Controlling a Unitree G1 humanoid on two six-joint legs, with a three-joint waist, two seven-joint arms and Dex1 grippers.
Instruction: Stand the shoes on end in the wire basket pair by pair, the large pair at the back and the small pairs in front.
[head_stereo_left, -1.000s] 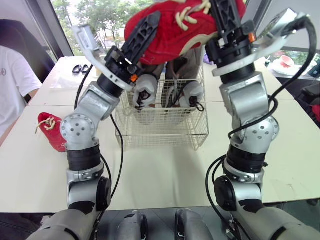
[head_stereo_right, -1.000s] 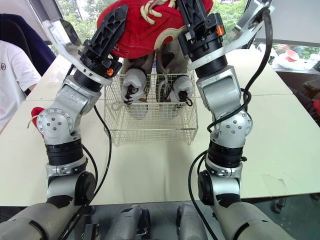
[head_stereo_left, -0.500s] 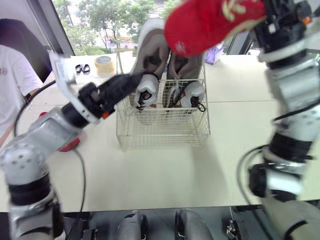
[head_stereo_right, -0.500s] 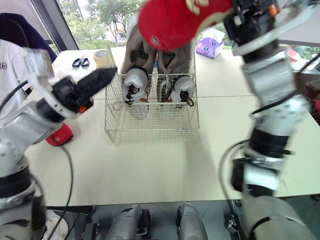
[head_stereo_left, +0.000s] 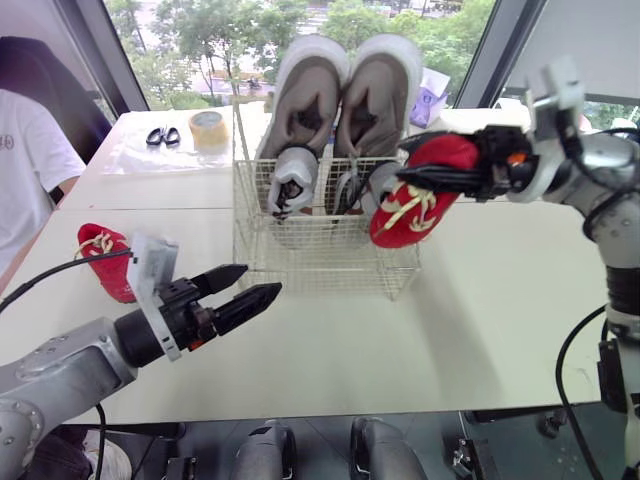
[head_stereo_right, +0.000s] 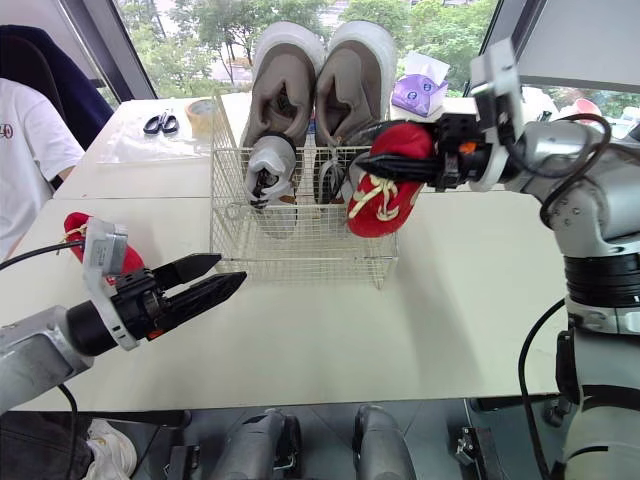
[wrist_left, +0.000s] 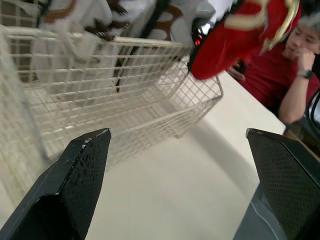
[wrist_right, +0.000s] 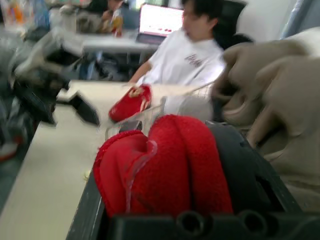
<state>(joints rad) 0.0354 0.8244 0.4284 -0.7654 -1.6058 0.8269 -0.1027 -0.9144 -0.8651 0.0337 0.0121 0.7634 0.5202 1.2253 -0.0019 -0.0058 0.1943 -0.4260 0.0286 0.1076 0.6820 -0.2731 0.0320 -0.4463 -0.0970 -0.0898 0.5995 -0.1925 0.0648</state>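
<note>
Over the front right corner of the white wire basket (head_stereo_left: 320, 258), the right gripper (head_stereo_left: 403, 165) is clamped on a small red fabric shoe with cream laces (head_stereo_left: 415, 195), toe hanging down just inside the rim. Inside, a large taupe pair of shoes (head_stereo_left: 345, 85) stands on end at the back, with a small grey-and-white pair (head_stereo_left: 295, 175) in front of it.

The left gripper (head_stereo_left: 262, 280) hovers low over the cream table (head_stereo_left: 400, 340), fingers spread wide and empty. The matching red shoe (head_stereo_left: 100, 262) lies on the table well to the left.

To do this step well, the held shoe likely needs lowering upright into the free front strip, leaving room beside it for its mate.

The left wrist view adds a person in a red shirt (wrist_left: 280, 75) beyond the table. The right wrist view adds a seated person in a white T-shirt (wrist_right: 192, 60).
</note>
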